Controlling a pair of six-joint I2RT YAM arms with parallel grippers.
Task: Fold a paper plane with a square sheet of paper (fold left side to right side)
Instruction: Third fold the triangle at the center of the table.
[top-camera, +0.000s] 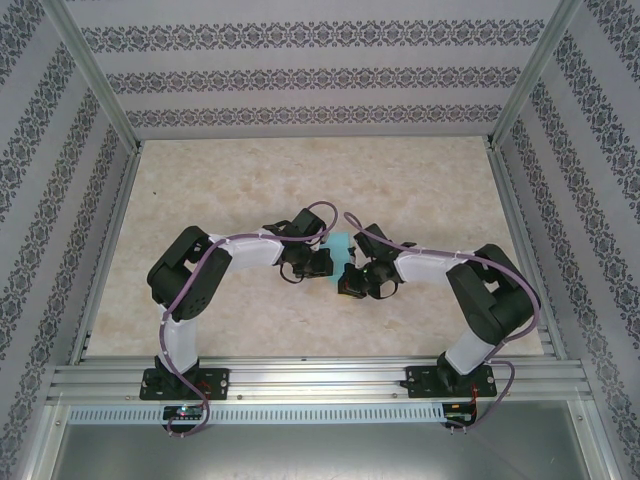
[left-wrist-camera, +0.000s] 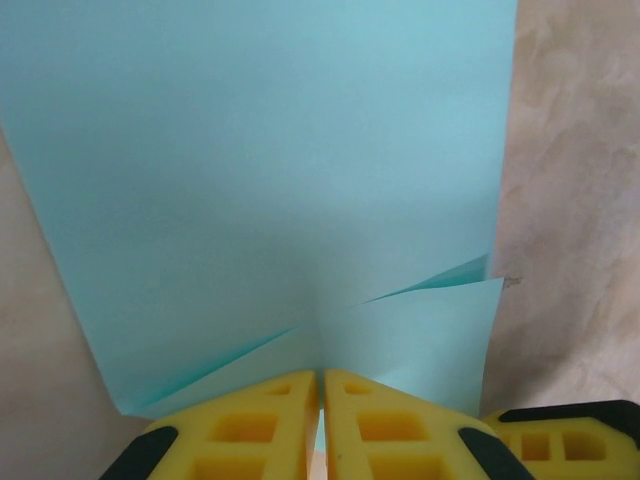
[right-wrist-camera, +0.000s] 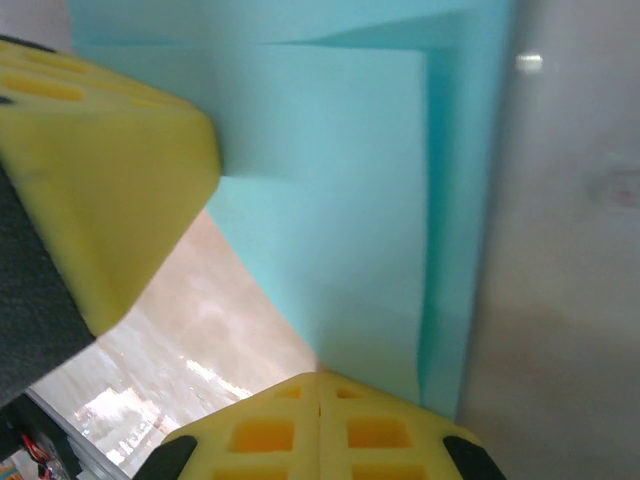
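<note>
Both pincers were on the paper (left-wrist-camera: 260, 180), left pincer (left-wrist-camera: 321, 378) part open on one edge, right pincer (right-wrist-camera: 318, 380) shut tight on layered flaps. It sat between them at mid-table (top-camera: 300, 170). Judged mid-fold; next, the left side likely needs carrying squarely across, then creasing.

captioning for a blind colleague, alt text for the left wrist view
A thin folded turquoise paper sheet, seen close up, is held loosely at its near edge by the part-open yellow-fingered left end effector. Beige marbled tabletop shows on both sides.
</note>
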